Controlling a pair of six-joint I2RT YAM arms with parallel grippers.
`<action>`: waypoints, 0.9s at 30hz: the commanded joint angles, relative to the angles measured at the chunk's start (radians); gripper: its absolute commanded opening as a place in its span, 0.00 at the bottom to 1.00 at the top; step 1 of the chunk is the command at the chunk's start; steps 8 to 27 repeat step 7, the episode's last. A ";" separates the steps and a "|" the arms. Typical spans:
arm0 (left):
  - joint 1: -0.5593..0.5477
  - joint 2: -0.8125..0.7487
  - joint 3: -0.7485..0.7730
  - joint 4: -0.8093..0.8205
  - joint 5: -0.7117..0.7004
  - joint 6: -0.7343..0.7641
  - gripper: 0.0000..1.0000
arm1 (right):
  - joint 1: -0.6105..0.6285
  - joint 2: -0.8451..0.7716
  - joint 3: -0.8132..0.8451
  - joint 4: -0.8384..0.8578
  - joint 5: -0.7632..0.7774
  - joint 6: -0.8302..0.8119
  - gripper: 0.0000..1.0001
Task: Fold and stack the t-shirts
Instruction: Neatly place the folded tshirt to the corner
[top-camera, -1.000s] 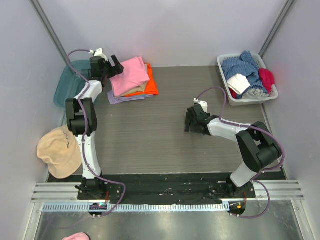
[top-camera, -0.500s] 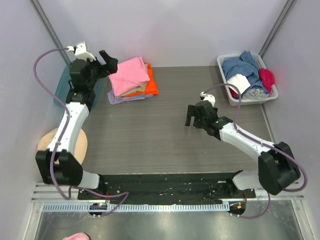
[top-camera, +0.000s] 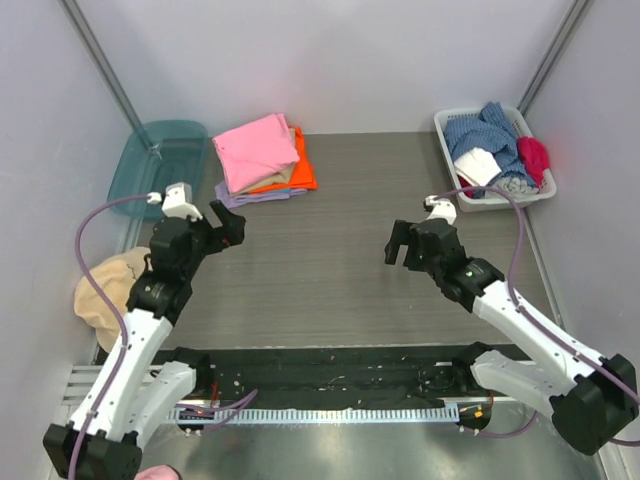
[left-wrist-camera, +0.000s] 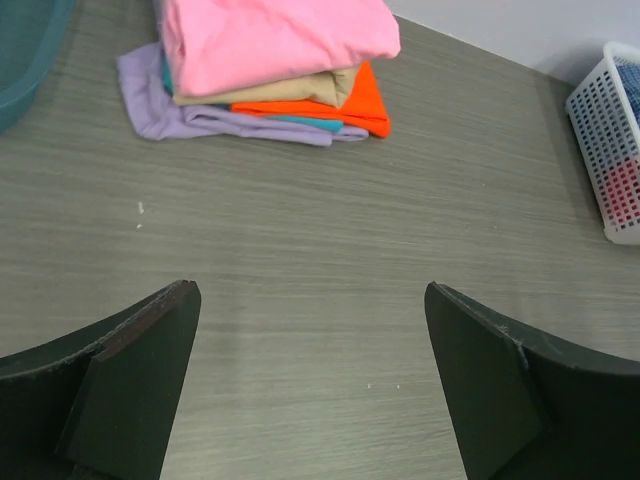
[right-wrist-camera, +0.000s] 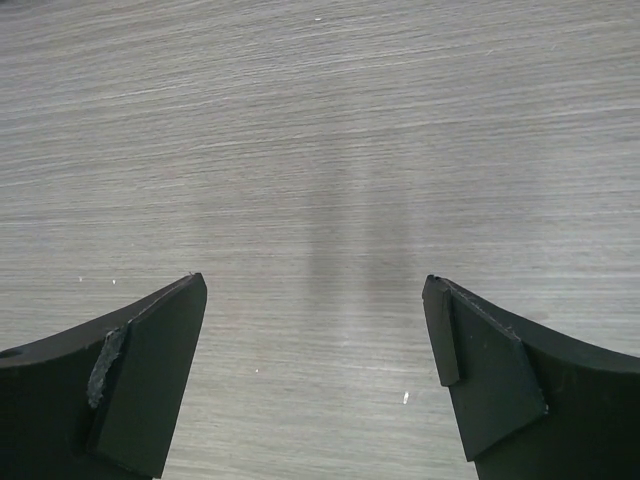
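Observation:
The t-shirts lie folded in one stack (top-camera: 262, 160) at the back left of the table, bright pink (top-camera: 257, 150) on top, then tan, orange (top-camera: 302, 172) and lilac (top-camera: 238, 199) at the bottom. In the left wrist view the same stack (left-wrist-camera: 270, 60) fills the upper left. My left gripper (top-camera: 232, 226) is open and empty, in front of the stack and apart from it. My right gripper (top-camera: 402, 243) is open too, over bare table right of centre. In the right wrist view my right gripper (right-wrist-camera: 315, 290) frames only wood-grain table.
A white basket (top-camera: 547, 187) of mixed clothes stands at the back right, its mesh corner (left-wrist-camera: 612, 140) showing in the left wrist view. A teal tub (top-camera: 160, 160) sits at the back left. A round tan cap (top-camera: 108, 295) lies by the left wall.
The left arm has pulled back from the stack toward the front and risen. The right gripper opened wider and shifted slightly right as its arm rose.

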 joint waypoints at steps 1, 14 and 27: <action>0.000 -0.127 -0.065 -0.100 -0.067 -0.030 1.00 | 0.006 -0.100 -0.041 -0.036 0.027 0.037 1.00; -0.001 -0.204 -0.090 -0.155 -0.095 -0.024 1.00 | 0.008 -0.145 -0.056 -0.069 0.044 0.051 1.00; -0.001 -0.204 -0.090 -0.155 -0.095 -0.024 1.00 | 0.008 -0.145 -0.056 -0.069 0.044 0.051 1.00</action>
